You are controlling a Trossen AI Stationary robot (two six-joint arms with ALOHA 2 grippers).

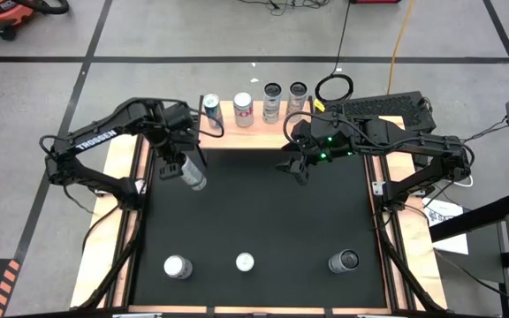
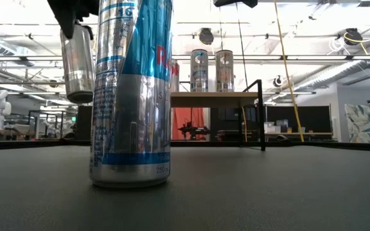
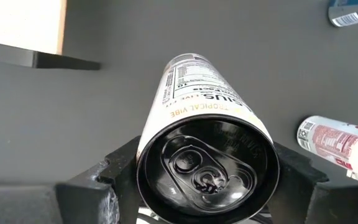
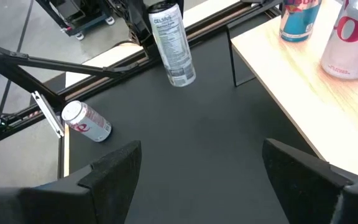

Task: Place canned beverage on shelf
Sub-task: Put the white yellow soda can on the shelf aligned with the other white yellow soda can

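The left end effector (image 1: 190, 170) pinches a tall silver-and-white beverage can (image 1: 193, 174), lifted clear of the black counter (image 1: 263, 221) just in front of the pale wood shelf (image 1: 228, 128) at the far edge. The right end effector (image 1: 295, 168) hangs spread beside the shelf.

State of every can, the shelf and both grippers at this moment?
Left gripper: shut on white can, lifted off the mat.
Right gripper: open, empty.
Shelf: holds four upright cans.
Three cans at mat's near edge: upright, untouched.
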